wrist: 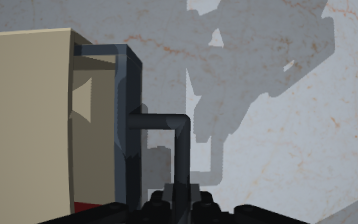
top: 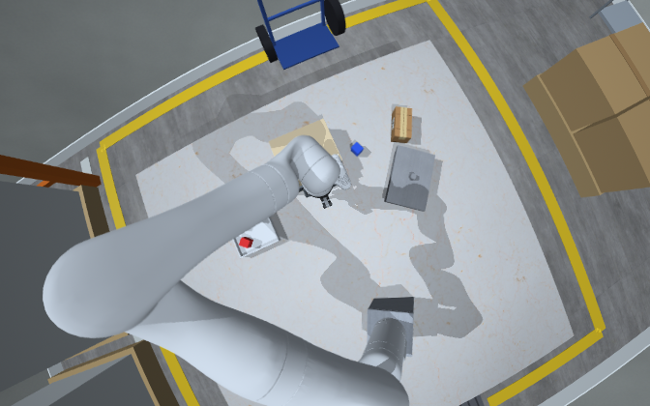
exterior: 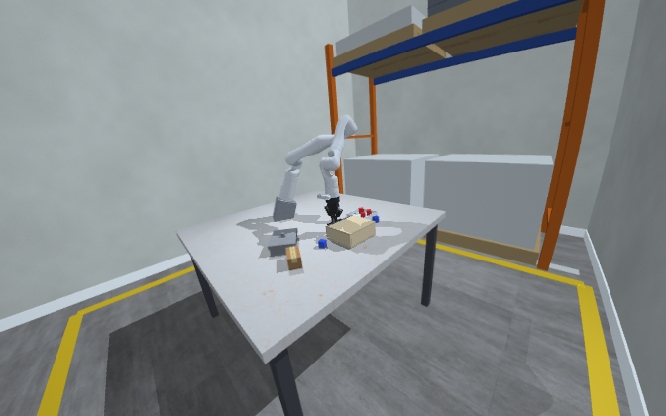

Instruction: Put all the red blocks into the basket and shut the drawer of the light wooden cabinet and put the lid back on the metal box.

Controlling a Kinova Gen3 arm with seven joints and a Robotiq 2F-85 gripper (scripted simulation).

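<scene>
My gripper (top: 325, 202) (exterior: 332, 222) (wrist: 181, 198) is shut on the dark drawer handle (wrist: 182, 150) of the light wooden cabinet (top: 303, 131) (exterior: 348, 233) (wrist: 26, 125). The drawer (wrist: 128, 95) stands partly open, and a strip of a red block (wrist: 86, 206) shows inside it. The basket (top: 270, 233) holds a red block (top: 246, 242) in the top view, where the arm hides part of it. The exterior view shows three red blocks (exterior: 361, 210) (exterior: 368, 211) (exterior: 363, 214) there. The grey metal box (exterior: 279, 250) has its knobbed lid (top: 421, 163) on top.
A blue block (top: 357, 148) (exterior: 322, 243) lies between the cabinet and the metal box. Another blue block (exterior: 376, 219) lies near the basket. A small cardboard box (top: 401, 124) (exterior: 293, 258) stands beside the metal box. The arm passes over the basket in the top view.
</scene>
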